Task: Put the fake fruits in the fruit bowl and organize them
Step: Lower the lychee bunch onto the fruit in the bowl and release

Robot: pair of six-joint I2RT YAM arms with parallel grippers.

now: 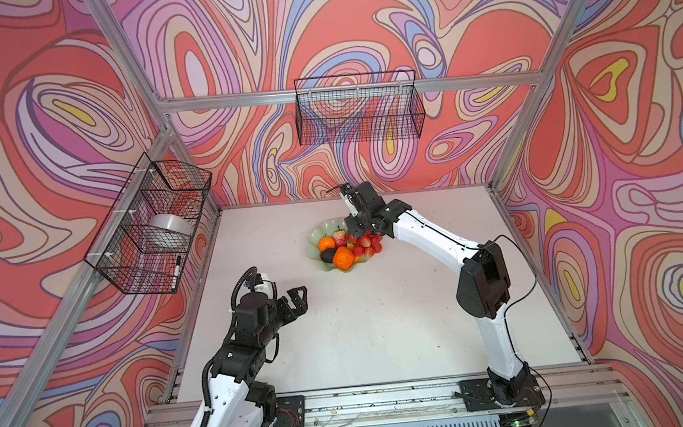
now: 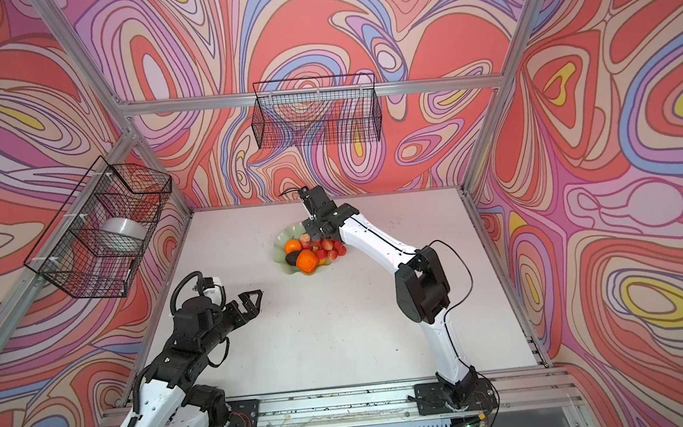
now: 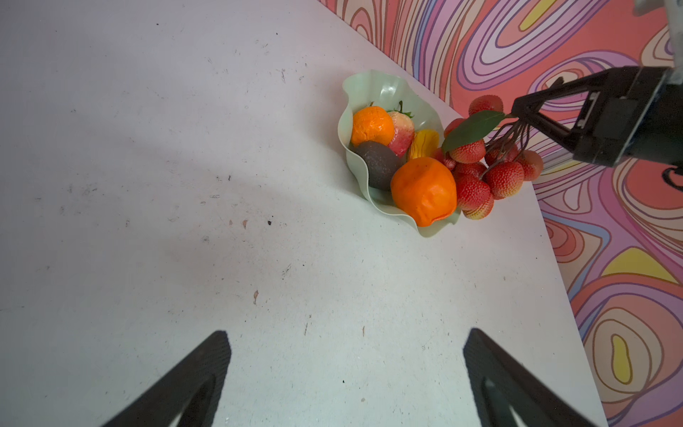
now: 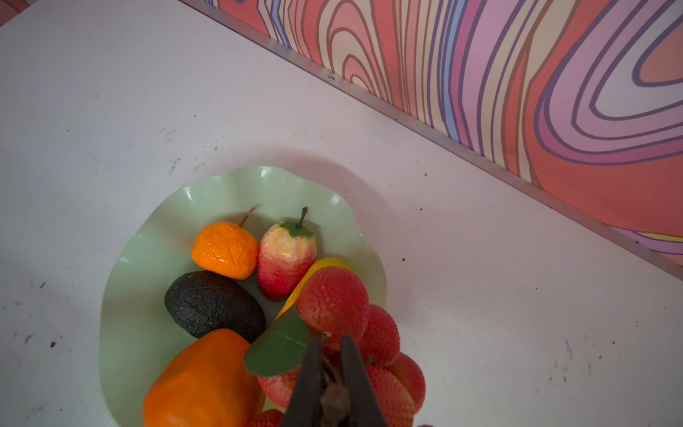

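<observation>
Placement step, last fruit. We see the right gripper pinched shut on the stem of the red lychee bunch. The bunch hangs at the fruit bowl rim, part over it, part over the worktop. The avocado, two orange fruits, strawberry-like fruit and yellow piece already lie inside. We judge the next move calls for shifting inward over the bowl, lowering, then releasing. The right arm is stretched out with its wrist pitched down. The left gripper hovers wide open and empty, well apart from the bowl.
</observation>
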